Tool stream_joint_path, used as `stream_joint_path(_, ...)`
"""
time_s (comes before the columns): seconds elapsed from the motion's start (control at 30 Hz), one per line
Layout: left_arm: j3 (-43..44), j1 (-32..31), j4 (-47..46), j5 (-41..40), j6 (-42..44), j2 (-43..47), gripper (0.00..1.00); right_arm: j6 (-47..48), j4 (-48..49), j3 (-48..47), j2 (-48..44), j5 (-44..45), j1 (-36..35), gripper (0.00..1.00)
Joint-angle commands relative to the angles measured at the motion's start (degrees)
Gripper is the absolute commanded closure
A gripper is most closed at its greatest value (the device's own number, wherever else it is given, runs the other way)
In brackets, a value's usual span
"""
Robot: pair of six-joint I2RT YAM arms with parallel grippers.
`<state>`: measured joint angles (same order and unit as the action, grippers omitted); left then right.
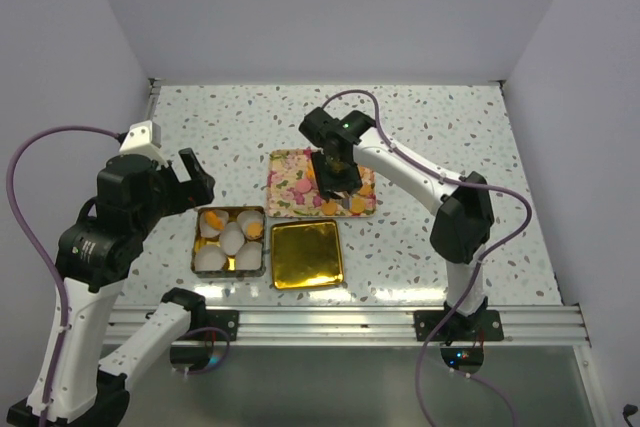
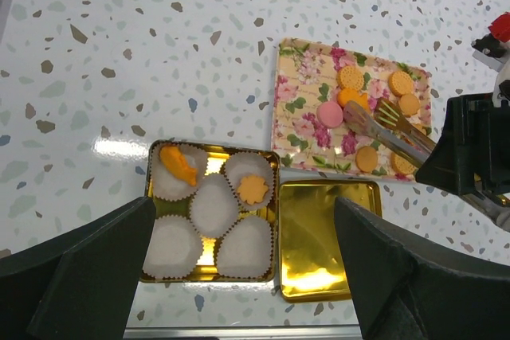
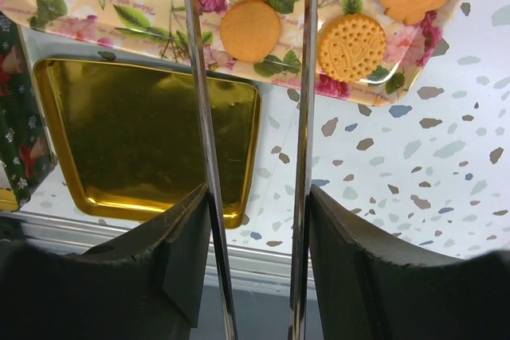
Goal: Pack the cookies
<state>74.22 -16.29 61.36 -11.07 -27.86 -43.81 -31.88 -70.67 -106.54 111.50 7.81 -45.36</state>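
The cookies point(image 2: 349, 77) are small discs lying on a floral tray point(image 2: 303, 129): mostly orange, one pink point(image 2: 330, 114). Three orange ones point(image 3: 250, 30) show in the right wrist view. Two orange cookies point(image 2: 253, 189) lie in paper cups inside the gold tin point(image 2: 272, 220). My right gripper point(image 3: 256, 220) is shut on metal tongs point(image 3: 199, 117). It hangs over the tray point(image 1: 290, 182), and the tong tips point(image 2: 355, 111) sit by the pink cookie. I cannot tell whether they hold anything. My left gripper point(image 2: 243, 252) is open, high above the tin point(image 1: 231, 240).
The tin's gold lid point(image 2: 328, 236) lies upside down, right of the tin and in front of the tray. White pleated paper cups point(image 2: 213, 206) fill the tin. An aluminium rail point(image 1: 340, 325) runs along the near table edge. White walls close in the speckled tabletop.
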Motion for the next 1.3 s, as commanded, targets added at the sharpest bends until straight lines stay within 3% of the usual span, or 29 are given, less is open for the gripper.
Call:
stream_joint_path(0.0, -0.12, -0.76, -2.48, -1.41, 1.22, -0.05, 0.00, 0.24, 0.27, -0.42, 0.73, -0.43, -0.08, 0.49)
stream_joint_path(0.23, -0.04, -1.46, -2.39, -2.81, 1.58, -0.13, 0.00, -0.03, -0.78, -2.26, 0.65, -0.26, -0.08, 0.62)
stream_joint_path(0.43, 0.05, -1.64, -2.48, -3.25, 1.58, -0.05, 0.00, -0.47, -4.47, -8.23, 0.56, 1.33, -0.16, 0.63)
stream_joint_path(0.67, 0.05, -1.72, -2.30, -5.18, 1.23, 0.13, 0.00, -1.87, -6.14, -14.04, -0.85, -2.98, -1.57, 0.64)
stream_joint_path(1.03, -0.48, -1.64, -2.04, -8.44, -0.97, 1.18, 0.00, -6.96, 2.46, -18.35, 1.52, -13.17, -17.02, 0.64)
stream_joint_path(1.27, -0.65, -1.72, -2.04, -6.60, -1.32, 1.71, 0.00, -8.02, 4.67, -21.16, 6.62, -14.93, -20.46, 0.64)
